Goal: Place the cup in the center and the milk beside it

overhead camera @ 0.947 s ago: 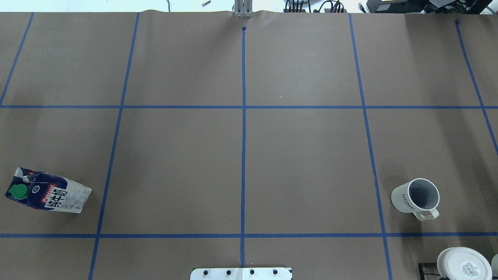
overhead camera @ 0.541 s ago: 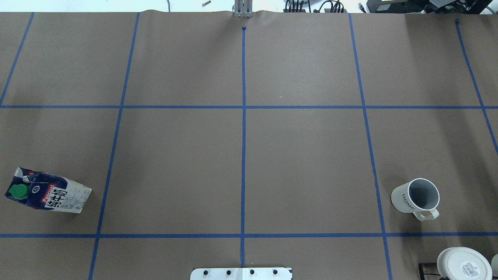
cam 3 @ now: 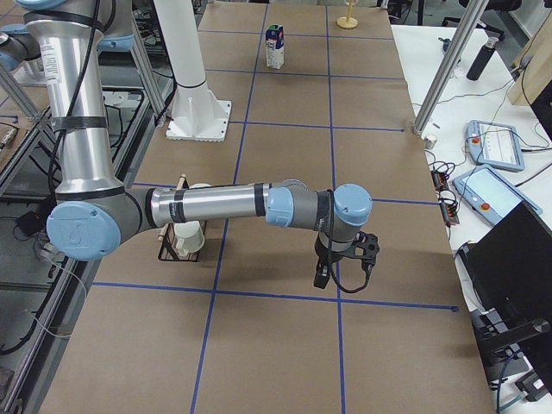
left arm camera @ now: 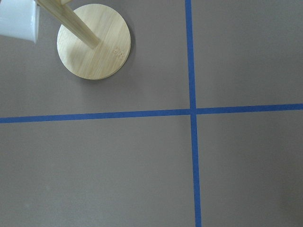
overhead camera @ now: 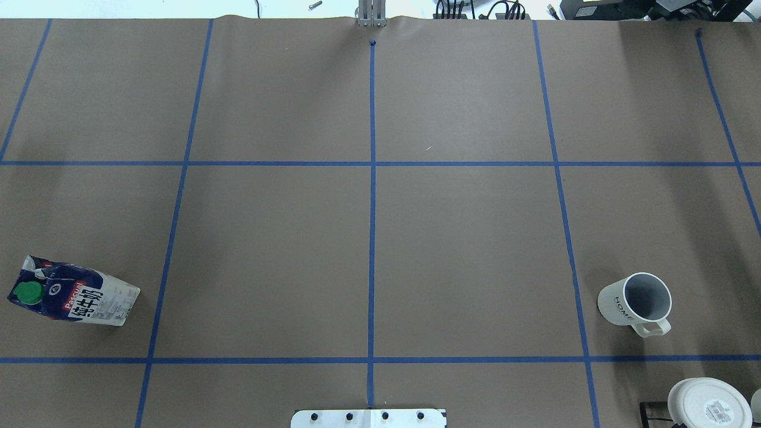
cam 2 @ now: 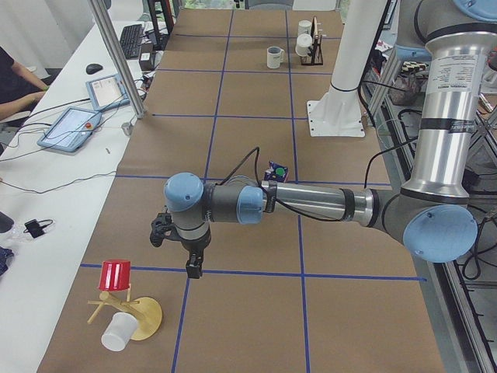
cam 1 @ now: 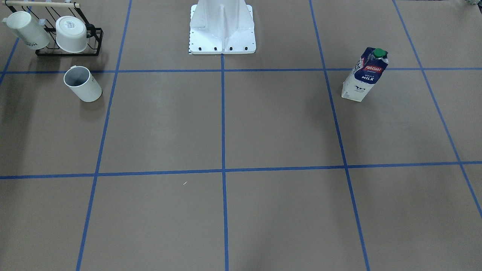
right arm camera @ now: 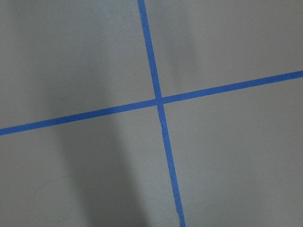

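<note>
The cup (overhead camera: 635, 303), a white mug with a dark grey inside, stands upright at the near right; it also shows in the front view (cam 1: 82, 83). The milk (overhead camera: 71, 297), a navy-and-white carton with a green cap, stands at the near left and shows in the front view (cam 1: 364, 75). The center (overhead camera: 372, 163) is a bare blue tape crossing with a white speck close by. My left gripper (cam 2: 193, 269) hangs over the table's far left end. My right gripper (cam 3: 320, 279) hangs over the far right end. Neither holds anything that I can see; open or shut I cannot tell.
A black rack (cam 1: 67, 52) with two white mugs stands on the near side of the cup. A wooden cup stand (cam 2: 136, 318) with a red and a white cup stands near my left gripper; its base shows in the left wrist view (left arm camera: 93, 41). The white robot base (cam 1: 222, 28) sits at the near edge.
</note>
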